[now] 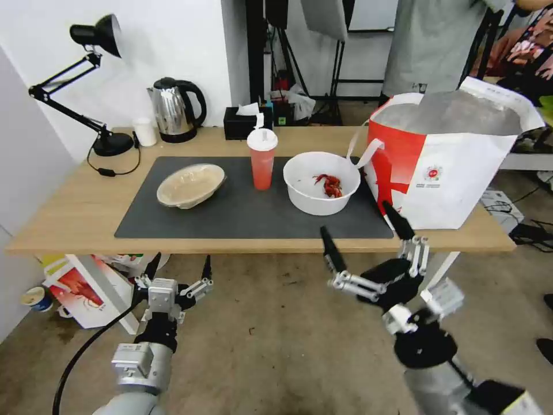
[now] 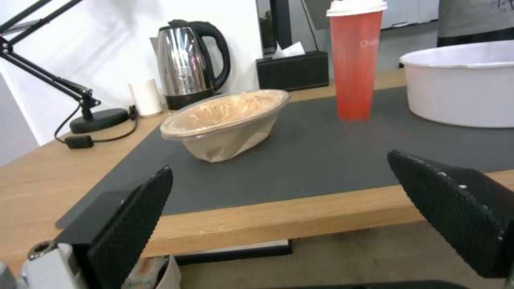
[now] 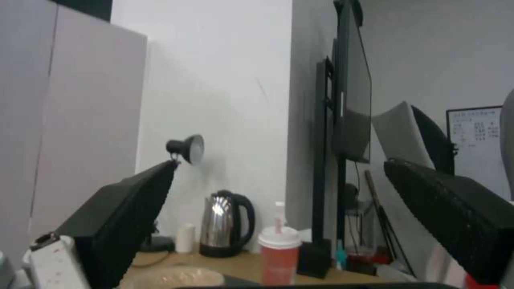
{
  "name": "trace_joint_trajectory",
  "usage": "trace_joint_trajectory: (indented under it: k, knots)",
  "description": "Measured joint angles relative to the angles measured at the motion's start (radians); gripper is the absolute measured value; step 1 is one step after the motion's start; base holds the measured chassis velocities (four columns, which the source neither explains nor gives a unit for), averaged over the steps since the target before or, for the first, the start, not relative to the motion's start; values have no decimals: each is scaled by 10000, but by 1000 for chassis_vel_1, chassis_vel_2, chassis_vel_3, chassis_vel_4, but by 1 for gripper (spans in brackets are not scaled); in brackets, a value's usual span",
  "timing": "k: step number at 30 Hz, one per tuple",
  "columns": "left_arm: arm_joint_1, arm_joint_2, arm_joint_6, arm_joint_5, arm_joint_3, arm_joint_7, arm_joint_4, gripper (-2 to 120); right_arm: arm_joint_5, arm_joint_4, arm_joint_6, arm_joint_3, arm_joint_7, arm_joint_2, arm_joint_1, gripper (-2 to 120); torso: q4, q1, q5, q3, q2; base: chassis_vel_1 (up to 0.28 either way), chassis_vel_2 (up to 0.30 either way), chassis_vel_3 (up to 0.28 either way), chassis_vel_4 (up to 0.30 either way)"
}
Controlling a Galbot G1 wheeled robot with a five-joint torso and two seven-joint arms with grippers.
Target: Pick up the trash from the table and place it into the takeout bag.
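Note:
On the grey mat of the table (image 1: pixel 69 219) stand three pieces of trash: a beige oval bowl (image 1: pixel 190 184) (image 2: pixel 227 122) at the left, a red cup with a white lid (image 1: pixel 262 158) (image 2: pixel 356 60) (image 3: pixel 279 259) in the middle, and a round white bowl with crayfish scraps (image 1: pixel 321 182) (image 2: pixel 463 82) to its right. The takeout bag (image 1: pixel 455 158), white and red with foil lining, stands open at the table's right end. My left gripper (image 1: pixel 180 270) (image 2: pixel 332 208) hangs open below the table's front edge. My right gripper (image 1: pixel 363 233) (image 3: pixel 278 224) is open, raised in front of the edge near the bag.
A steel kettle (image 1: pixel 175 109), a black tissue box (image 1: pixel 245 123), a small white cup (image 1: pixel 145 131) and a black desk lamp (image 1: pixel 95 86) line the back of the table. A printed box (image 1: pixel 86 291) lies on the floor under the left end. A person stands behind the bag.

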Motion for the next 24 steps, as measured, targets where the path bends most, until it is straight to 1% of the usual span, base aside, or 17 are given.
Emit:
trace_joint_trajectory:
  k: [2,4,5,6,8,15,17,21,22,23,24]
  knots:
    - [0,0,0,0,0,0,0,100,865,-3,-476,689,-39,-541,295,100,0,1,1,0,-1,0,0,0,0]
    - [0,0,0,0,0,0,0,100,902,-4,-496,716,-40,-562,307,100,0,1,1,0,0,0,0,0,0]
    - [0,0,0,0,0,0,0,100,1599,-10,-876,1265,-73,-999,539,100,0,1,0,0,-1,0,0,0,0]
    - [0,0,0,0,0,0,0,100,1976,-15,-1078,1572,-90,-1233,665,100,1,1,-1,0,0,0,0,0,0]
    - [0,0,0,0,0,0,0,100,2266,-22,-1239,1802,-103,-1414,762,100,1,1,-2,0,0,0,0,0,0]
    - [0,0,0,0,0,0,0,100,2365,-46,-1296,1843,-114,-1471,818,100,-4,0,0,0,0,0,0,0,0]
    - [0,0,0,0,0,0,0,100,2494,-137,-1378,1824,-142,-1616,1066,100,-5,0,-2,-1,0,0,0,0,0]
    - [-1,0,0,0,0,0,0,100,2806,-438,-1591,1637,-237,-1999,1827,100,1,1,-1,-1,0,0,0,0,0]
    - [-1,0,0,0,0,0,0,100,2806,-438,-1591,1637,-237,-1999,1827,100,1,1,-1,-1,0,0,0,0,0]
    - [0,0,0,0,0,0,0,100,2958,-591,-1698,1532,-287,-2191,2220,100,2,1,0,0,0,0,0,0,0]
    - [1,-1,0,0,-1,0,0,100,3003,-626,-1731,1538,-301,-2311,2595,100,9,3,-1,1,-1,0,0,0,0]
